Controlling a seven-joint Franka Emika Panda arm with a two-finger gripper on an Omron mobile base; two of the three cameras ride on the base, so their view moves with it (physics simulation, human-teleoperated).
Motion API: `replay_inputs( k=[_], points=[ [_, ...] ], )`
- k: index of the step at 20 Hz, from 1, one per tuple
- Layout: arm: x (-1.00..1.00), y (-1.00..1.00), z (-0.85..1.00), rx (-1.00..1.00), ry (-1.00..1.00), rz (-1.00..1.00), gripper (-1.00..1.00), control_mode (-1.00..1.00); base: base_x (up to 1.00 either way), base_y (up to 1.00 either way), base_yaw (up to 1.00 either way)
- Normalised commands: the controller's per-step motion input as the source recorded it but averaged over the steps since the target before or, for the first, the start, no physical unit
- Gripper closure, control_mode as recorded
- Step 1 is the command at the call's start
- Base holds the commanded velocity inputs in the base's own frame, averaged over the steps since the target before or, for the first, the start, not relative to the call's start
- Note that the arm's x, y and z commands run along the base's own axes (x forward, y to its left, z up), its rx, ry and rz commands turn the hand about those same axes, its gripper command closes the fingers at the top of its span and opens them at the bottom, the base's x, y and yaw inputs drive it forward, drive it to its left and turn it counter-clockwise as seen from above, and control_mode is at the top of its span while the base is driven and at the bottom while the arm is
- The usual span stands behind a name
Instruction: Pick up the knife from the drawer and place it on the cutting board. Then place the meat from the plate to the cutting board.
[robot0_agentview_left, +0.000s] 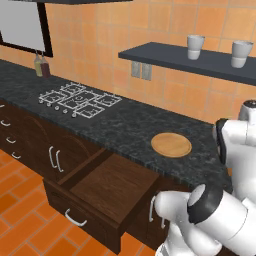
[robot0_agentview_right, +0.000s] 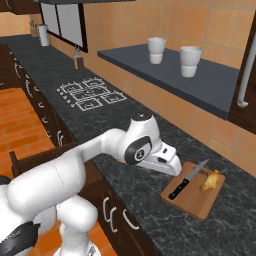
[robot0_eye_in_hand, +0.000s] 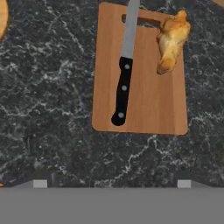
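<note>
Orange tiles line the kitchen wall behind a dark speckled desk (robot0_agentview_left: 135, 127) that runs from upper left to lower right in the left base view. On it in that view a white-grated hob (robot0_agentview_left: 80, 100) sits left of centre, and the plate (robot0_agentview_left: 171, 145) lies bare at centre right, near the desk's front edge. Below, in the lower middle of the frame, the drawer (robot0_agentview_left: 107, 192) stands pulled out, its curved silver handle at the middle of its front.

Above the desk a dark shelf (robot0_agentview_right: 200, 82) carries two white cups (robot0_agentview_right: 156, 50), seen at the top centre of the right base view. In the lower right of that view the cutting board (robot0_agentview_right: 197, 200) lies flat on the desk. The knife (robot0_agentview_right: 187, 180) rests on the board's left part, black handle toward the camera and blade pointing away. The meat (robot0_agentview_right: 210, 181) lies on the board just right of the blade, apart from it.

In the hand view the board (robot0_eye_in_hand: 148, 105) fills the upper middle, with the knife (robot0_eye_in_hand: 123, 87) lying lengthwise on its left side and the meat (robot0_eye_in_hand: 171, 41) at its upper right corner. The hand (robot0_eye_in_hand: 112, 183) hovers over bare desk below the board, its two finger tips spread wide apart at the bottom of the frame, holding nothing.
</note>
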Motion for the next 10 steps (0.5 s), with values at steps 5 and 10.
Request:
replay_inputs(
  k=[5, 10],
  points=[
    [0.00, 1.00, 0.59, -0.22, 0.07, 0.00, -1.00, -1.00, 0.00, 0.00, 0.00],
    [0.00, 0.73, 0.11, -0.08, 0.10, 0.01, -1.00, -1.00, 0.00, 0.00, 0.00]
  ],
)
